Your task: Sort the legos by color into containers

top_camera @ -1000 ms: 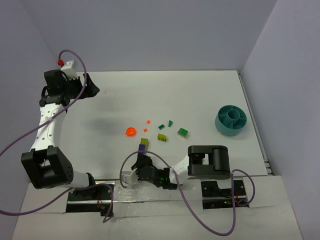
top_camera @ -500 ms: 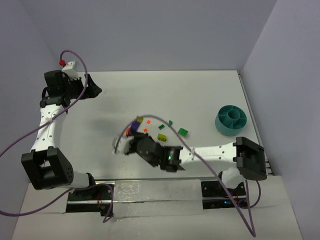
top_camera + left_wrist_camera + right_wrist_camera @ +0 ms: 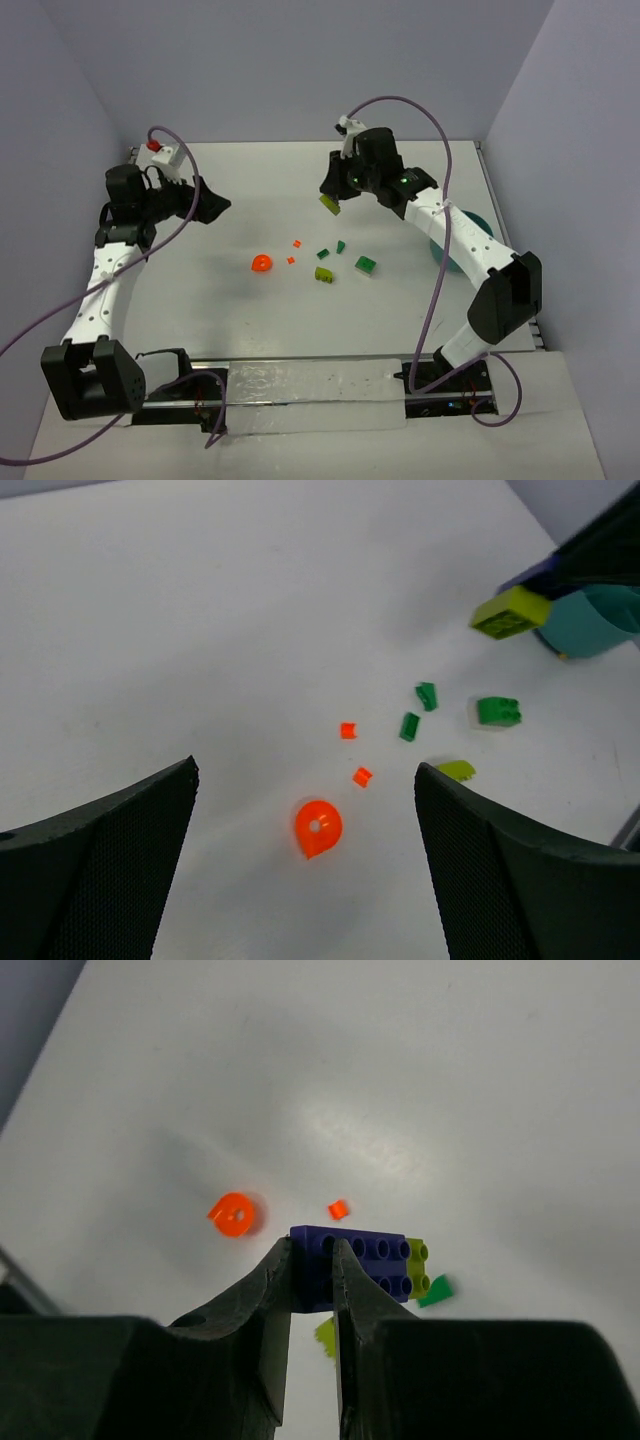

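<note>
My right gripper (image 3: pixel 334 192) is shut on a purple brick (image 3: pixel 365 1258) with a lime brick (image 3: pixel 418 1267) stuck to its end, held high above the table's back middle. The lime end also shows in the left wrist view (image 3: pixel 511 613). On the table lie an orange-red round piece (image 3: pixel 260 264), two tiny orange-red bits (image 3: pixel 297 243), two dark green bits (image 3: pixel 323 253), a green brick (image 3: pixel 366 265) and a lime piece (image 3: pixel 323 273). The teal-blue bowl (image 3: pixel 481 224) is at the right, partly hidden behind my right arm. My left gripper (image 3: pixel 205 200) is open and empty, left of the pile.
The walls of the enclosure stand at the back and on both sides. The right arm stretches diagonally over the right half of the table. In the left wrist view the orange-red round piece (image 3: pixel 318 826) lies between the open fingers, well below them.
My right arm has swung from the front of the table up and to the back right, carrying the purple and lime brick. My left gripper has shifted a little to the right.
</note>
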`<state>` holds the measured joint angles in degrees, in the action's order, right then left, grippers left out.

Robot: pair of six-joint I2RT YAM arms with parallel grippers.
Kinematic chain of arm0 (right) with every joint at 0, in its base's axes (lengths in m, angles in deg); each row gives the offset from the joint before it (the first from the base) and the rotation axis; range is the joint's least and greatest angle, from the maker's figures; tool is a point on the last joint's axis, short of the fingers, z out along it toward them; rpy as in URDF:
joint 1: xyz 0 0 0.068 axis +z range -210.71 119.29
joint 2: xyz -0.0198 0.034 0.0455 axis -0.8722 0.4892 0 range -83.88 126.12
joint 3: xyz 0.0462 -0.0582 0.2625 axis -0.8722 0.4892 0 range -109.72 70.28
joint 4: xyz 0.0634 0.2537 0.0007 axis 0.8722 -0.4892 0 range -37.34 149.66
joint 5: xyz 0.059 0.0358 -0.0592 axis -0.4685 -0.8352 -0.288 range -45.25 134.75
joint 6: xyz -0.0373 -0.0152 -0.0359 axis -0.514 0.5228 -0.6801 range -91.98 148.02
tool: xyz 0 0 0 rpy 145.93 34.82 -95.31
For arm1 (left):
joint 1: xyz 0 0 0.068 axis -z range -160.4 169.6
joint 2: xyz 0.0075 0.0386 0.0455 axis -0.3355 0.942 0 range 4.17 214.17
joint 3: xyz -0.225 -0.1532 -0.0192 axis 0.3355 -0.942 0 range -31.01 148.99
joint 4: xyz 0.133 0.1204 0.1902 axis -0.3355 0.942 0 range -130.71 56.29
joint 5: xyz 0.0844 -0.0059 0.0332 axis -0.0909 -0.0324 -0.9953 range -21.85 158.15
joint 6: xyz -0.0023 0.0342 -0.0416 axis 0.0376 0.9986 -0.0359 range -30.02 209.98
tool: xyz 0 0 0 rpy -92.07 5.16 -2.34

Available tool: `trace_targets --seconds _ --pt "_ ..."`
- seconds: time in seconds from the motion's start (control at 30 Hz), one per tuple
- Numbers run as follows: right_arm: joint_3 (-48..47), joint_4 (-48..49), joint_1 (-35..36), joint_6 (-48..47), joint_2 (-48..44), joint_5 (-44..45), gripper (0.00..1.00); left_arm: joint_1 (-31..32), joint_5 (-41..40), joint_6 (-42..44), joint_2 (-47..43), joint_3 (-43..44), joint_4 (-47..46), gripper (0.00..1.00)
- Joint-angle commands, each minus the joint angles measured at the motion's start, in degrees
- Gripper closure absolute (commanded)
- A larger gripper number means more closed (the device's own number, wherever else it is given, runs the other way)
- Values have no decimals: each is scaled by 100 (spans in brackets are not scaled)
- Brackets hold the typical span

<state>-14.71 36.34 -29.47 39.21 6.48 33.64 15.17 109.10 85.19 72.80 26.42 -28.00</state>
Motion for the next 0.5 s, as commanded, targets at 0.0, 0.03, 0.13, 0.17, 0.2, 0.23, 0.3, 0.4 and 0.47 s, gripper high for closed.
trace_targets --seconds 0.0,0.03,0.13,0.17,0.2,0.23,0.3,0.4,0.47 --pt "201 -25 -358 1330 -119 -1847 100 358 979 215 -105 -24 -767 6" --pt "262 74 -402 1490 -147 -1923 100 480 1083 155 -45 4 -837 6" --pt "500 338 -449 1788 -284 -1981 100 1173 1040 157 275 327 -653 5" --pt "583 380 -453 1816 -331 -1983 100 1268 953 175 317 409 -630 4" --pt "699 449 -453 1903 -375 -1908 100 1481 762 211 417 527 -537 2" --pt "762 501 -453 1987 -412 -1871 100 1651 696 224 506 598 -475 1" --pt "816 514 -461 2124 -479 -1807 100 1928 475 206 654 689 -431 1" --pt "816 459 -488 2263 -482 -1739 100 2338 206 177 912 819 -376 1" --pt "802 451 -514 2374 -445 -1796 100 2514 95 152 1048 920 -364 1"
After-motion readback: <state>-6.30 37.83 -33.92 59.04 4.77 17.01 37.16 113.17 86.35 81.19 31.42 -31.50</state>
